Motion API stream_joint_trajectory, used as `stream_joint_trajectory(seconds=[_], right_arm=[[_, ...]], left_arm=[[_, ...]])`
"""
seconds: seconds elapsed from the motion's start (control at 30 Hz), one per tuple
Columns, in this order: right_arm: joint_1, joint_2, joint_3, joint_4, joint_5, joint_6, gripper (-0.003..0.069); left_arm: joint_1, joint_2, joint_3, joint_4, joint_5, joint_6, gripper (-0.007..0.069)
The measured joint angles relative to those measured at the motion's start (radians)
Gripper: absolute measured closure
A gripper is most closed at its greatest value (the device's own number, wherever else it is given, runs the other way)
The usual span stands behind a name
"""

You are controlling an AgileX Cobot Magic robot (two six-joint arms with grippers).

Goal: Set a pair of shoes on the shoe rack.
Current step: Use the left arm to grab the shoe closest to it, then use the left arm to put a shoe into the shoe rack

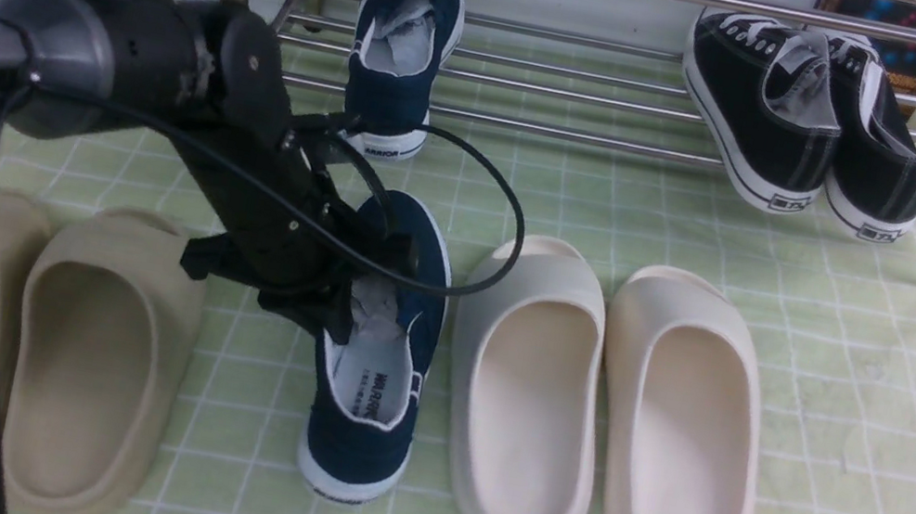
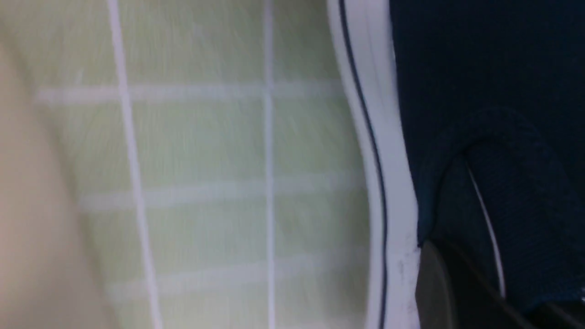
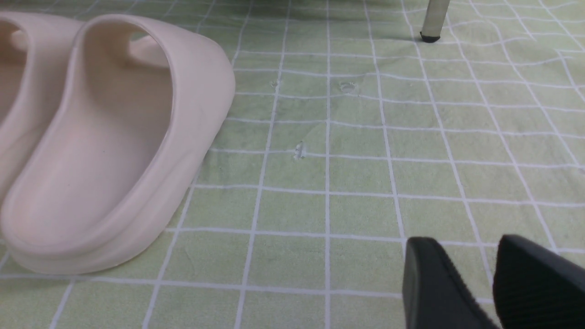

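Slip-ons (image 1: 375, 355) — two; slides (image 1: 533, 393) — four

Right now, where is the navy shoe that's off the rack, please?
The navy shoe lies left of centre in the front view, between the beige slides and cream slides, in the left gripper.

A white grid is carried by the pale green cloth surface (image 1: 864, 413), on which are seen a navy-blue canvas slip-on shoe (image 1: 363, 433) with white sole and grey insole, its navy-blue twin (image 1: 392, 95), black white-soled lace-up sneakers (image 1: 766, 113), beige foam slides (image 1: 83, 379), cream foam slides (image 1: 527, 401) and a shiny chrome tube rack (image 1: 583, 136).
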Motion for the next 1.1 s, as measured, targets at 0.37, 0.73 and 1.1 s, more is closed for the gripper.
stream_joint_trajectory(seconds=[0.37,0.73,1.1], right_arm=[[0.000,0.000,0.000,0.000,0.000,0.000,0.0414],[0.000,0.000,0.000,0.000,0.000,0.000,0.0414],[0.000,0.000,0.000,0.000,0.000,0.000,0.0414]], left_arm=[[0.000,0.087,-0.420,-0.030,0.176,0.008,0.0627],[0.000,0.551,-1.107,-0.024,0.306,-0.085,0.0627],[0.001,0.733,-1.344,0.034,0.173,-0.144,0.0627]])
